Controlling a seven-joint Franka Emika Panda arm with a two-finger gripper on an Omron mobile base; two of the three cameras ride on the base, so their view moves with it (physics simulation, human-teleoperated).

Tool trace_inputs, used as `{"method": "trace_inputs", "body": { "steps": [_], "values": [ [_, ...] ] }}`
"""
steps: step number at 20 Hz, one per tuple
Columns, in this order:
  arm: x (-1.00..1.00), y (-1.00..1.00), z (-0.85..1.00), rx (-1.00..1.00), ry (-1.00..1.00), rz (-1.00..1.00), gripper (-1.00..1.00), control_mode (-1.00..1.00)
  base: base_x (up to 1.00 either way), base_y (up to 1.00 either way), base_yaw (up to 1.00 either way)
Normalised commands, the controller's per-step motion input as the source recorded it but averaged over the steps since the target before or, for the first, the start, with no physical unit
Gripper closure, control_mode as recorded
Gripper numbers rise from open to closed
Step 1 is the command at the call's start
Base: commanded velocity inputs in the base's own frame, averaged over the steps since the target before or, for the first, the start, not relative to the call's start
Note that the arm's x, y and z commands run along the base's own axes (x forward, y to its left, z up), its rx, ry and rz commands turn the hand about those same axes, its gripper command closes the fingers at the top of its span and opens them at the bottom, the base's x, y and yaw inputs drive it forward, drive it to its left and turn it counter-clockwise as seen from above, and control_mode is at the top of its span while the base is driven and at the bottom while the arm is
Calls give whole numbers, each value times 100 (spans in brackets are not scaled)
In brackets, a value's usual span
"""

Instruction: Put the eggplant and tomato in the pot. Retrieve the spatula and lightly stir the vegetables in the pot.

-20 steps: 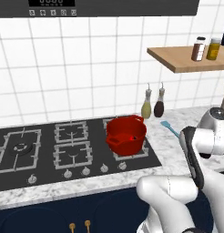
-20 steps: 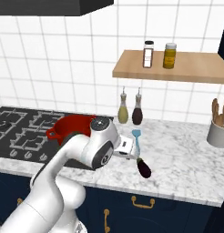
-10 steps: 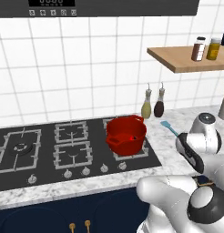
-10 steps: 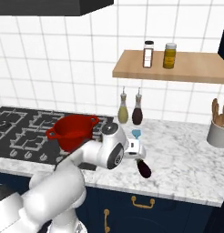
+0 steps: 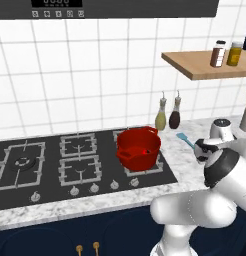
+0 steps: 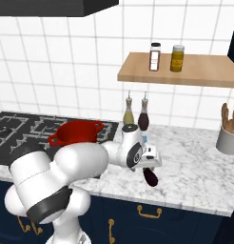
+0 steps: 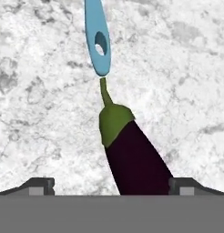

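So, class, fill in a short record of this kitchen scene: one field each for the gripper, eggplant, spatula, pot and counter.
gripper: open, hanging over the eggplant, one fingertip on each side of it
eggplant: lying on the counter, green stem end pointing at the spatula
spatula: light blue, flat on the counter, holed handle end just off the stem
pot: red, on the hob
counter: grey-white marble
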Motion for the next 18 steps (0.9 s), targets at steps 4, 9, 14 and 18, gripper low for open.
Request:
{"method": "trace_inputs", "body": {
  "steps": [4, 9, 14, 18],
  "values": [
    [34, -6, -35, 0, 0, 7, -100, -100, 0, 0, 0],
    [40, -6, -22, 0, 0, 12, -100, -100, 0, 0, 0],
    [3, -1, -43, 0, 7, 9, 100, -100, 0, 0, 0],
    [0, 0, -19, 0, 8, 0, 100, -100, 0, 0, 0]
  ]
}}
